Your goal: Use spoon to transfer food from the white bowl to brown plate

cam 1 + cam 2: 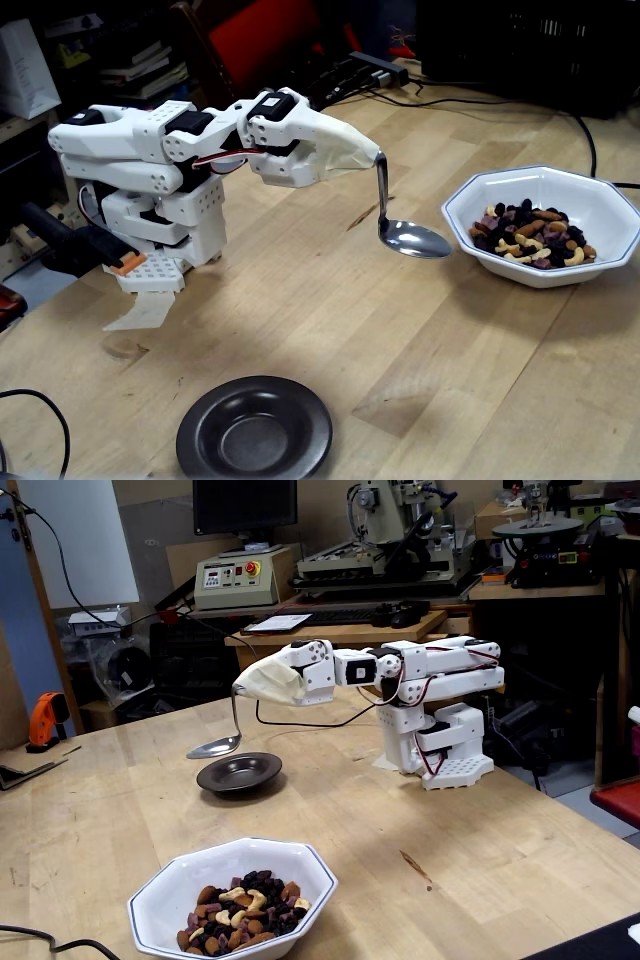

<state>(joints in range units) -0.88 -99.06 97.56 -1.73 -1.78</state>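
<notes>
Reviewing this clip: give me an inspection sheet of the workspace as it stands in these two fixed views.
Surface: wooden table, bare, with a few dark marks.
Spoon: held above the table beside the white bowl, level, nothing in it.
White bowl: holds the food, nuts and dark bits.
Brown plate: nothing on it, set apart from the bowl.
Clutter: orange drill and metal bracket at the table's edge, apart from cables.
Gripper: no fingers seen; the spoon handle runs into a pale cover at the arm tip.
Cables: black cable behind the bowl; another at the near left edge.
Surroundings: workshop machines.
</notes>
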